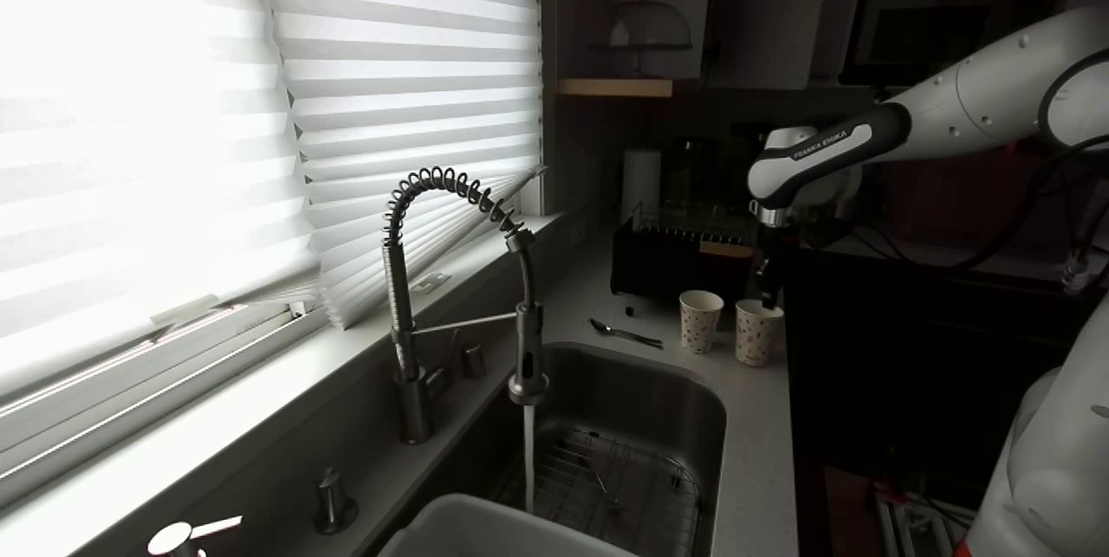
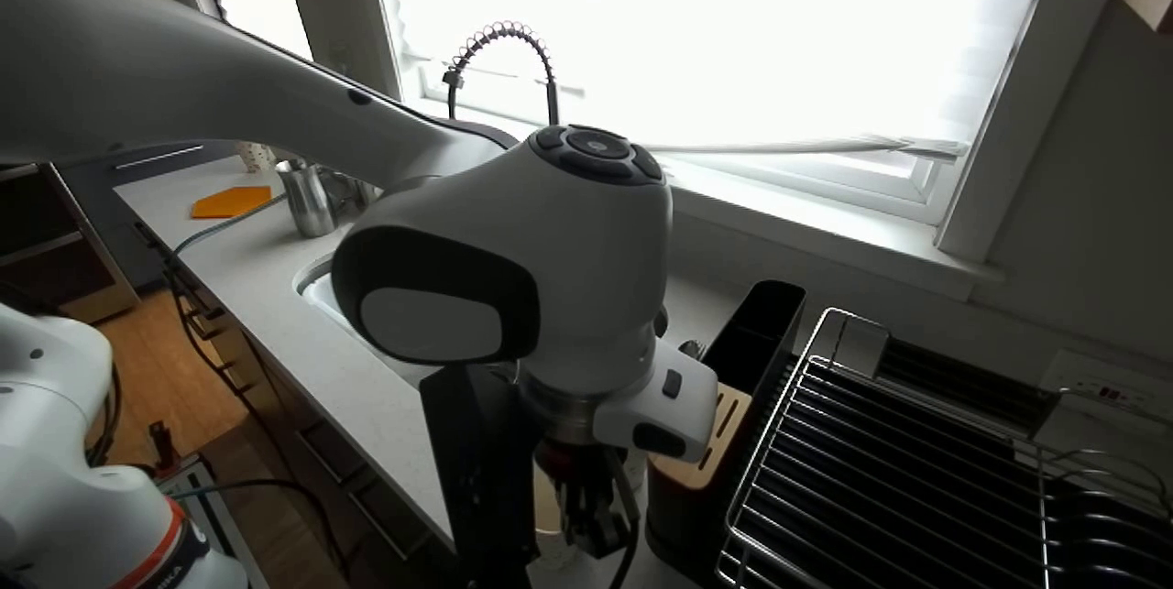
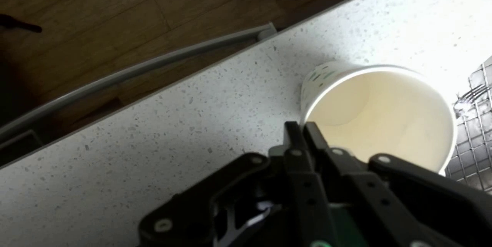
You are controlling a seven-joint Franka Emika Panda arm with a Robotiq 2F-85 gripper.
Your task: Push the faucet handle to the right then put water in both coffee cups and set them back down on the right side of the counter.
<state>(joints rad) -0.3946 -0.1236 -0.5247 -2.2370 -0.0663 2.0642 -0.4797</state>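
Legible markings found number 2: the name "FRANKA EMIKA" (image 1: 820,145), in capitals along the robot arm (image 1: 953,111) in an exterior view, and partial lettering ending in "KA" (image 2: 172,576), cut off at the lower edge, on the dark label (image 2: 190,549) of the robot's base (image 2: 69,516), also in an exterior view

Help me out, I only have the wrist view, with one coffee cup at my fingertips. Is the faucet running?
Observer: Yes, in an exterior view water streams from the faucet head.
Operator: Good. Where's the second coffee cup?
Observer: Upright in an exterior view, just left of the cup at your gripper.
Operator: Anything close by I could bump?
Observer: A black dish rack, visible in both exterior views, stands near the cups.
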